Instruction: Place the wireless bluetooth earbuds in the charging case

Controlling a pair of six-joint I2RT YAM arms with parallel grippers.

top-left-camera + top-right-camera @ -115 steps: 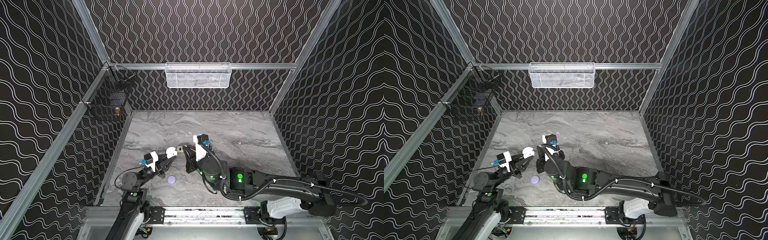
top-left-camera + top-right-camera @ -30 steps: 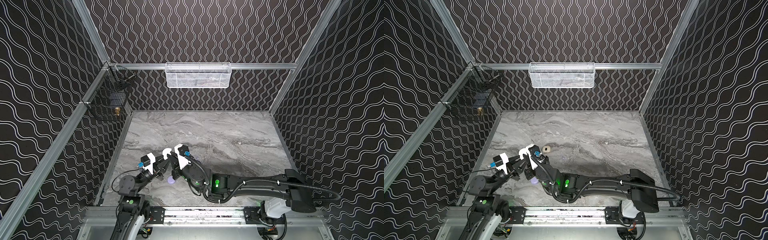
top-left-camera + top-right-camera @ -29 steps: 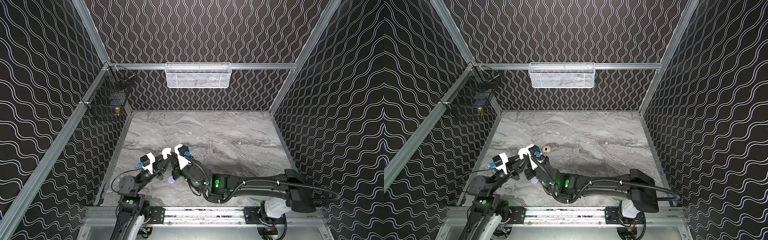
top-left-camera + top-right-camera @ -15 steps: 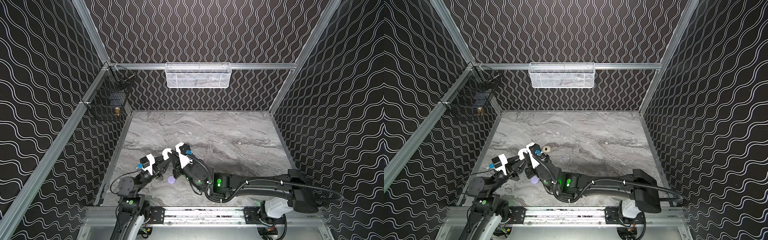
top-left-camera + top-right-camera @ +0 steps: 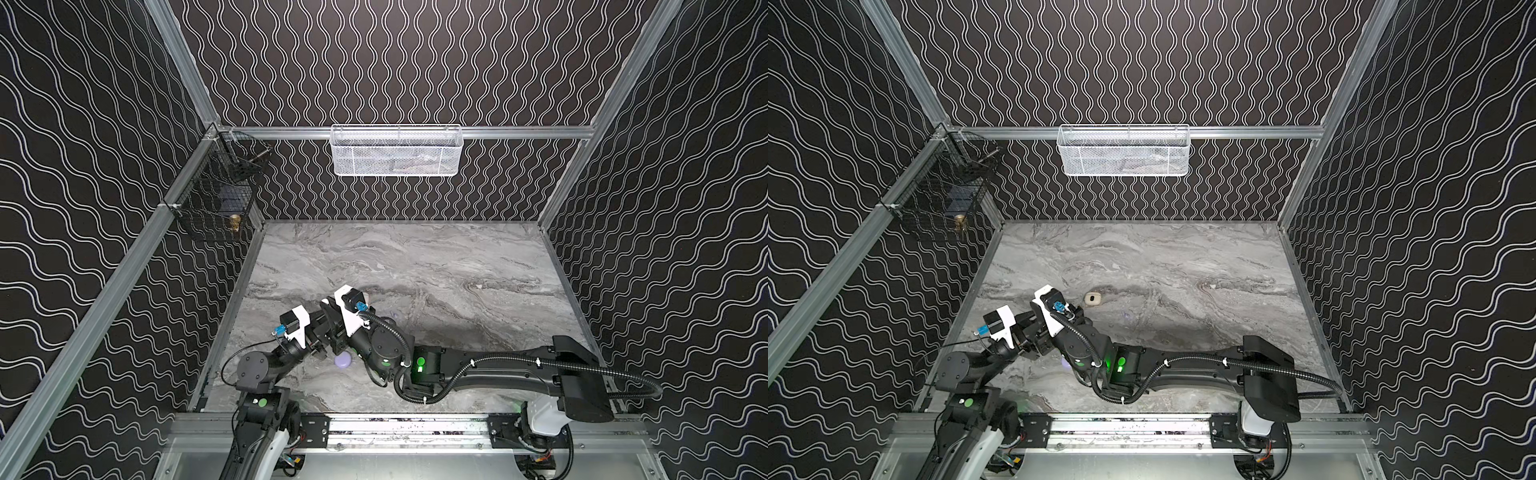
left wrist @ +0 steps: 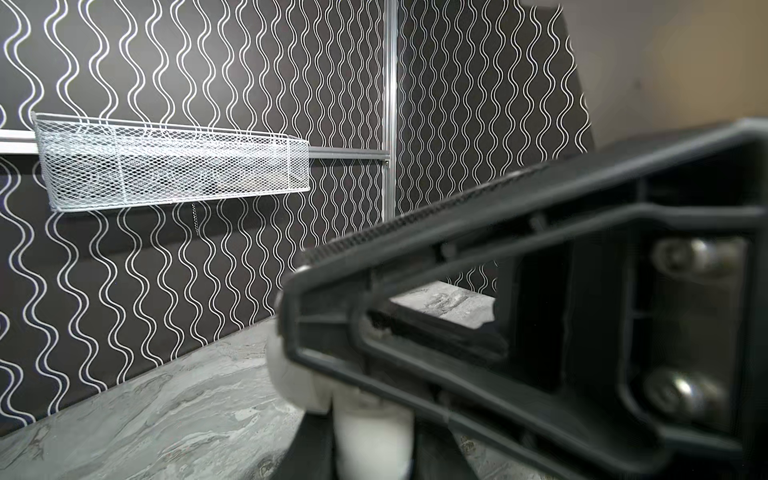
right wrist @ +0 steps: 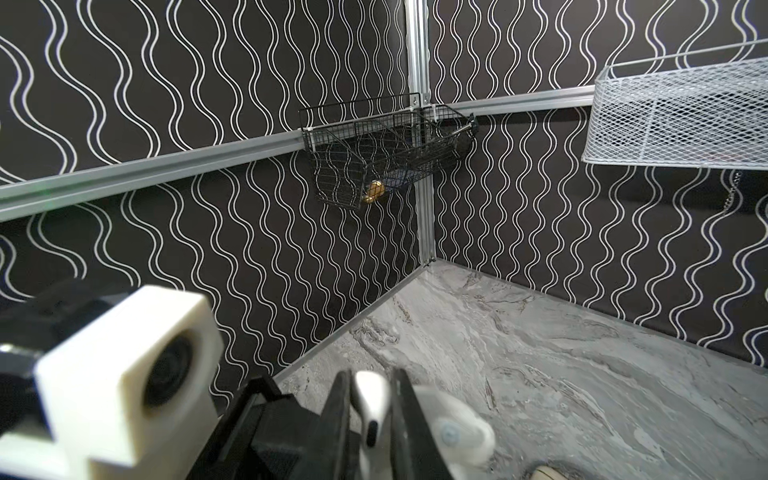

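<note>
Right tool (image 7: 370, 386) leftward, glossy white earbud (image 7: 374, 405)

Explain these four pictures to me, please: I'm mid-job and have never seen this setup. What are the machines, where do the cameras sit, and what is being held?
You see two robot arms mounted on a rail at the table's near edge, each ending in a two-fingered claw. The two wide pictures come from one camera head overhead. The two close-ups come from cameras on the arms' wrists. On the marble table lie a lavender case and a cream case. The right claw is shut on a white earbud, seen in its wrist view. The left claw is shut too, apparently on a white case right beside that earbud.
</note>
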